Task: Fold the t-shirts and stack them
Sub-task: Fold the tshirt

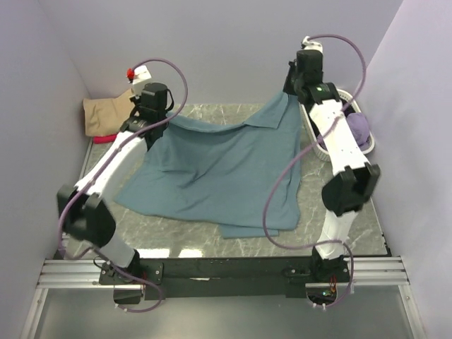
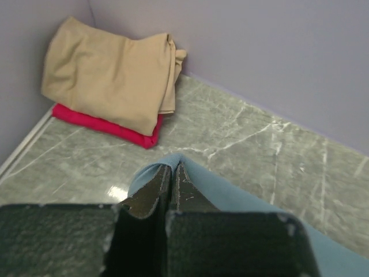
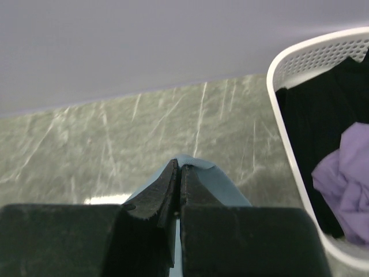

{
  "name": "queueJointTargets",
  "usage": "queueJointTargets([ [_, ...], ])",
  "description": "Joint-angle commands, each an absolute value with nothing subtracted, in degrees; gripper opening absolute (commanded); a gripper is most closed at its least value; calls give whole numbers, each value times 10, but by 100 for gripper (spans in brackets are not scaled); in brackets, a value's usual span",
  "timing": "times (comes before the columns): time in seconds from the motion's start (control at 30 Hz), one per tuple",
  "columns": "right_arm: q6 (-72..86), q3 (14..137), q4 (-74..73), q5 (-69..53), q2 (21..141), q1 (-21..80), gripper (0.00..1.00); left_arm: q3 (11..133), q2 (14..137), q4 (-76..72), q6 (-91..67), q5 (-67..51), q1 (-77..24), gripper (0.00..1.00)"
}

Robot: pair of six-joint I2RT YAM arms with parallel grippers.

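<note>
Filling the basket (image 1: 369, 146): I see a lilac t-shirt (image 1: 359, 129) bunched on top of a black t-shirt (image 3: 311, 115). The white lattice basket stands at the right edge of the overhead frame, and nothing I can make out hangs over its rim.
Stack on the counter (image 1: 176, 240): a folded tan t-shirt (image 2: 109, 75) lies on a folded red t-shirt (image 2: 104, 124) in the upper left corner against the walls, well apart from the basket.
Teal-blue t-shirt (image 1: 219, 169): it fills the centre of the overhead frame. Its upper edge is raised at two corners and sags between them, while its lower part lies spread on the counter toward the bottom of the frame.
Shirt versus jaws: one raised corner sits in the left jaws at upper left, the other in the right jaws at upper right, just beside the basket.
Left jaws: pressed together on a fold of the teal-blue cloth, which wraps over their tips in my left wrist view.
Right jaws: likewise pinched on teal-blue cloth, with a small peak of fabric showing just past the tips.
</note>
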State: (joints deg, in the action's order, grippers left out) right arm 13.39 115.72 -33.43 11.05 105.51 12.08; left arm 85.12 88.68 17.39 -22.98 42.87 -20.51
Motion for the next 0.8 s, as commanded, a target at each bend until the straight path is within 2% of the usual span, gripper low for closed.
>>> queueJointTargets([
  [0.0,125,1262,-308,171,1155,121,0,866,979,52,-200,361,-166,1],
  [0.13,134,1329,-296,191,1215,112,0,923,1075,-13,-174,310,-134,1],
  [0.37,145,1401,-275,190,1295,85,0,1130,1285,28,-146,234,-77,1],
  [0.5,154,1397,-247,182,1317,75,0,1125,1299,-58,-136,164,-52,1],
  [0.57,160,1412,-250,169,1329,69,0,1147,1325,-53,-142,115,-42,1],
  [0.63,160,1411,-251,144,1342,69,0,1186,1352,-30,-123,117,-39,1],
  [0.77,163,1391,-267,121,1339,68,0,1149,1340,-40,-120,112,-35,1],
])
